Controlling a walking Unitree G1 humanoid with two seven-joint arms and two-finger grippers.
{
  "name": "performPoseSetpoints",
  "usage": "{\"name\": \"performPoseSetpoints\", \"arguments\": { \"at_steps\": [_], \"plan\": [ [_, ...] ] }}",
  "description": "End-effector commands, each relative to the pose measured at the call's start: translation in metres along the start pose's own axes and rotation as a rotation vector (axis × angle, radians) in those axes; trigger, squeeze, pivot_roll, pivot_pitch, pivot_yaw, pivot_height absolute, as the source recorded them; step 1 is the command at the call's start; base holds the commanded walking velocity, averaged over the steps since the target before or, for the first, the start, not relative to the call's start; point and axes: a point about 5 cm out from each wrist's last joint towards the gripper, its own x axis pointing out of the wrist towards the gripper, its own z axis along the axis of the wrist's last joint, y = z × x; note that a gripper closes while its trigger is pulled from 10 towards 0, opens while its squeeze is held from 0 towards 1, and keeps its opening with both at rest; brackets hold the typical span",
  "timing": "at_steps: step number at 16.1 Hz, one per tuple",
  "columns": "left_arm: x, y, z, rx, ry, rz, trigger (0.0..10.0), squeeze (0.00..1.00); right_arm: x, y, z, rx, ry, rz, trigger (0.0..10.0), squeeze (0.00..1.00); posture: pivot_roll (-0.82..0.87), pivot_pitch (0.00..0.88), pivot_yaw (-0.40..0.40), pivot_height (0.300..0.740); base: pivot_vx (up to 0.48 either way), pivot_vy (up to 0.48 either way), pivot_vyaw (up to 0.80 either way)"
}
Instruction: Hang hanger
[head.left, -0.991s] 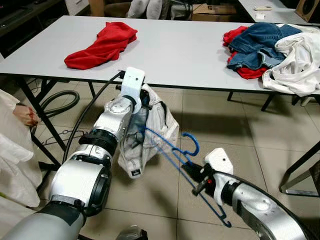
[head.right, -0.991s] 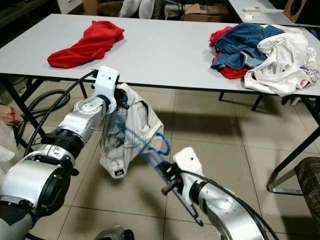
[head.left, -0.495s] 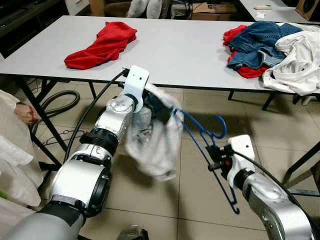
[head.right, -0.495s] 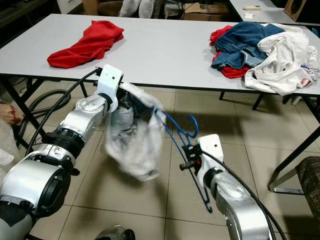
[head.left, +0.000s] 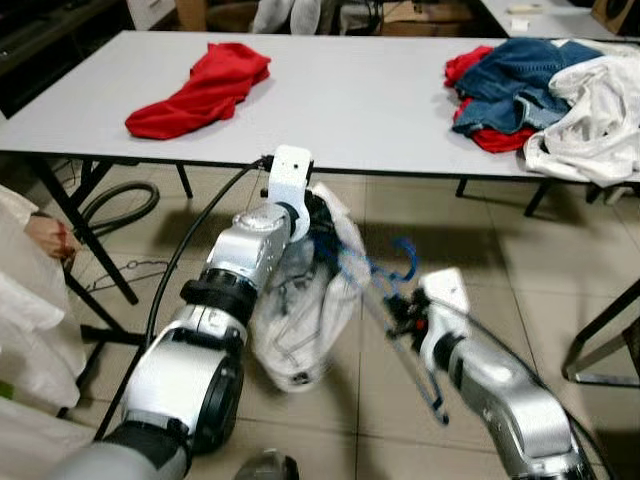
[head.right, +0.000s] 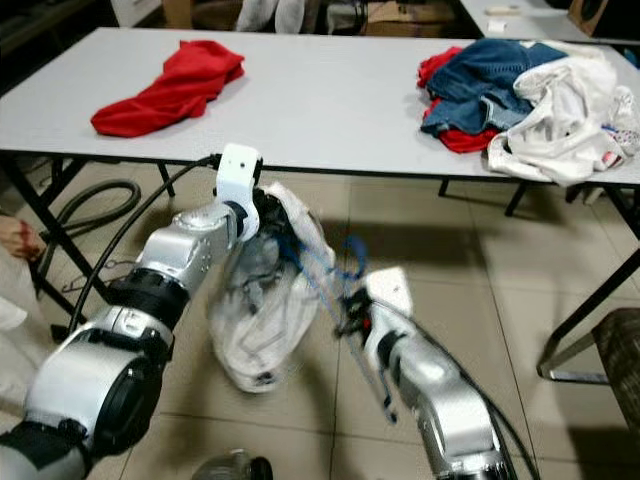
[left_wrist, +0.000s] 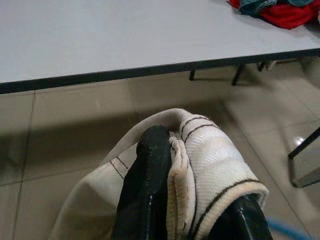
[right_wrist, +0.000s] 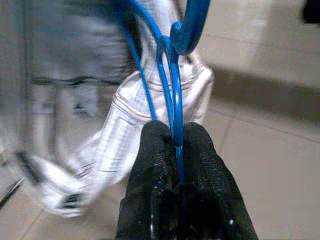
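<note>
A workroom or lab rather than a lived-in home: a long grey counter (head.left: 340, 100) heaped with clothes (head.left: 560, 95), tiled floor (head.left: 560, 300), cardboard boxes (head.left: 420, 15) behind.

One blue hanger (head.left: 395, 290), one white garment (head.left: 305, 320) hanging, one table (head.left: 350, 110), four garments atop it.

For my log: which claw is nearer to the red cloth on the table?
Left. The left claw grips the white garment just below the table edge, toward the red cloth; the right claw holds the blue hanger lower, farther right.
</note>
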Motion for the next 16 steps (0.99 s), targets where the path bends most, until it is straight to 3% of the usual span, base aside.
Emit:
{"name": "performPoseSetpoints", "arguments": {
  "at_steps": [1, 2, 4, 5, 6, 7, 10, 11, 12, 16],
  "plan": [
    [-0.005, 0.001, 0.019, 0.033, -0.052, -0.036, 0.0, 0.0, -0.001, -0.013, 0.006, 0.021, -0.04, -0.082, 10.0, 0.0, -0.01, 0.0, 0.088, 0.74, 0.0, 0.0, 0.0],
    [-0.011, 0.004, 0.019, 0.117, -0.026, -0.091, 0.0, 0.0, -0.002, -0.021, 0.011, 0.057, -0.086, -0.132, 10.0, 0.0, -0.01, 0.0, 0.086, 0.74, 0.0, 0.0, 0.0],
    [-0.028, 0.011, 0.007, 0.363, 0.079, -0.224, 0.2, 0.0, -0.008, -0.035, 0.025, 0.174, -0.217, -0.182, 10.0, 0.0, -0.01, 0.0, 0.077, 0.74, 0.0, 0.0, 0.0],
    [-0.039, 0.01, 0.001, 0.353, 0.159, -0.307, 1.4, 0.0, -0.01, -0.04, 0.034, 0.265, -0.288, -0.176, 10.0, 0.0, -0.01, 0.0, 0.073, 0.74, 0.0, 0.0, 0.0],
    [-0.039, 0.008, 0.003, 0.306, 0.153, -0.325, 1.9, 0.0, -0.009, -0.04, 0.034, 0.286, -0.287, -0.164, 10.0, 0.0, -0.01, 0.0, 0.071, 0.74, 0.0, 0.0, 0.0],
    [-0.04, 0.004, 0.007, 0.237, 0.138, -0.346, 1.8, 0.0, -0.007, -0.039, 0.033, 0.289, -0.275, -0.154, 10.0, 0.0, -0.01, 0.0, 0.069, 0.74, 0.0, 0.0, 0.0],
    [-0.032, 0.001, 0.04, -0.094, -0.018, -0.282, 0.0, 0.0, -0.002, -0.022, 0.008, 0.066, -0.075, -0.048, 10.0, 0.0, -0.01, 0.0, 0.066, 0.74, 0.0, 0.0, 0.0],
    [-0.032, 0.001, 0.043, -0.126, -0.028, -0.271, 0.0, 0.0, -0.003, -0.02, 0.005, 0.052, -0.06, -0.038, 10.0, 0.0, -0.01, 0.0, 0.066, 0.74, 0.0, 0.0, 0.0],
    [-0.031, 0.005, 0.053, -0.225, -0.061, -0.233, 0.0, 0.0, -0.004, -0.017, -0.004, 0.026, -0.008, -0.035, 10.0, 0.0, -0.01, 0.0, 0.063, 0.74, 0.0, 0.0, 0.0],
    [-0.032, 0.008, 0.064, -0.33, -0.091, -0.204, 0.0, 0.0, -0.011, -0.019, -0.012, -0.036, 0.023, -0.038, 10.0, 0.0, -0.02, 0.0, 0.071, 0.74, 0.0, 0.0, 0.0]
  ]
}}
